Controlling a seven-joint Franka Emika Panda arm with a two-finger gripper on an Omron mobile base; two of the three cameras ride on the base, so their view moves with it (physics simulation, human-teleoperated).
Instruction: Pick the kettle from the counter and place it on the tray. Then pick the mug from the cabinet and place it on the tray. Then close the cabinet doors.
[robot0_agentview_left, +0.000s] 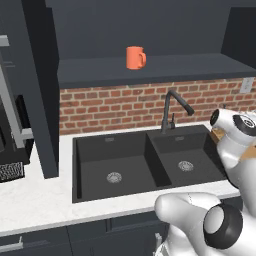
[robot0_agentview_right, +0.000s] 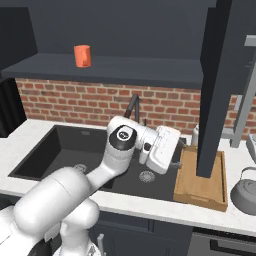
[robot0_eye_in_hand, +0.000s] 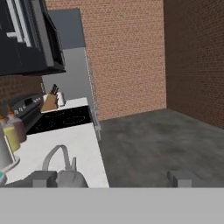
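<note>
You had the squat grey metal kettle (robot0_agentview_right: 245, 192) standing upright at the right end of the white marbled surface (robot0_agentview_right: 150, 205), near its front edge, its thin arched handle up. It sat just beside the light-brown wooden tray (robot0_agentview_right: 200, 187), whose long axis ran front to back. The end effector (robot0_eye_in_hand: 111, 177) had its fingers wide apart, empty. The orange cylindrical mug (robot0_agentview_left: 135, 57) stood upright on the cabinet shelf (robot0_agentview_left: 165, 67), handle pointing right.

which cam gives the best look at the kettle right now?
The hand view: the kettle sits close at the bottom edge, on the white counter, with its arched handle clear and its body cut off. The right base view catches the kettle at the right edge, beside the tray, partly cropped.
</note>
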